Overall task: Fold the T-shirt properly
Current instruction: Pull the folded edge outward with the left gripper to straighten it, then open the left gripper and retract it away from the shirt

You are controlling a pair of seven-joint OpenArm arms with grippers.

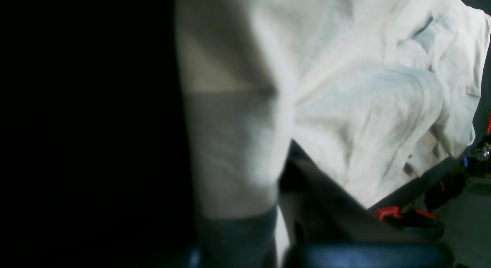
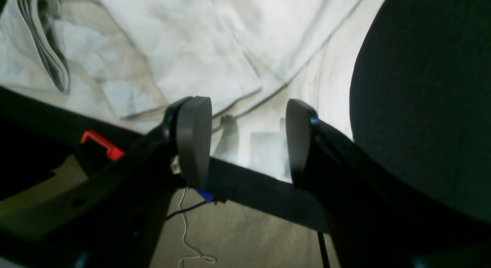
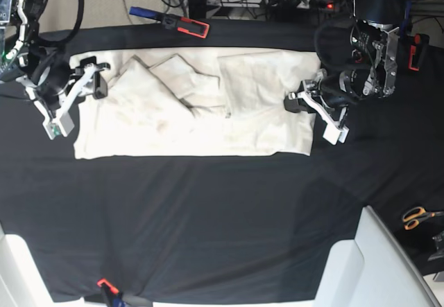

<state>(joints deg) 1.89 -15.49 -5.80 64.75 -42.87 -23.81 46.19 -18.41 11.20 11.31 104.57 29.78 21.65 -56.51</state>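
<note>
The shirt (image 3: 208,106) is lying flat along the table's (image 3: 208,224) far side, sleeves folded in, as the left gripper (image 3: 305,101) is pinching its edge and the right gripper (image 3: 94,78), jaws parted, is hovering opposite, likely needing a matching grasp next.

Base view evenly lit and sharp; left wrist view blurred, perhaps underexposed.

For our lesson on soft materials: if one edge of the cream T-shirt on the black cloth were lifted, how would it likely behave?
The T-shirt would probably sag and drape rather than hold shape: its fabric already lies in soft wrinkles and folded flaps. It looks thin, so likely light for its spread. Pushed, it would probably bunch up rather than slide as one piece.
</note>
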